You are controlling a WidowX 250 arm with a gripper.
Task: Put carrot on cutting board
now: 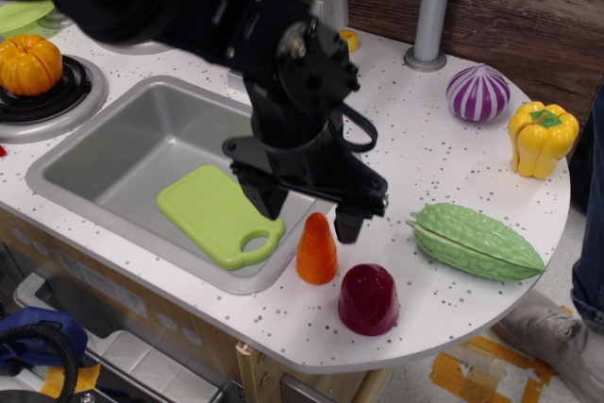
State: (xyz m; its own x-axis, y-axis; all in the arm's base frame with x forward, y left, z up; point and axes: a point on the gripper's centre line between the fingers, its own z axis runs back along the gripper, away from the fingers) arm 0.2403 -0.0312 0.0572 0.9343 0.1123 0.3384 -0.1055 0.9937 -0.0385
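Pincer (309,216) spread wide, empty, fingers straddling upright carrot (317,250) tip, not touching

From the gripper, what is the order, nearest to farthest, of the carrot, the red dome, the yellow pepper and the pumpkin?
Measured from the gripper:
1. Carrot, right under it, at the sink's edge.
2. Red dome, in front, near the counter edge.
3. Yellow pepper, far right.
4. Pumpkin, far left on the burner.
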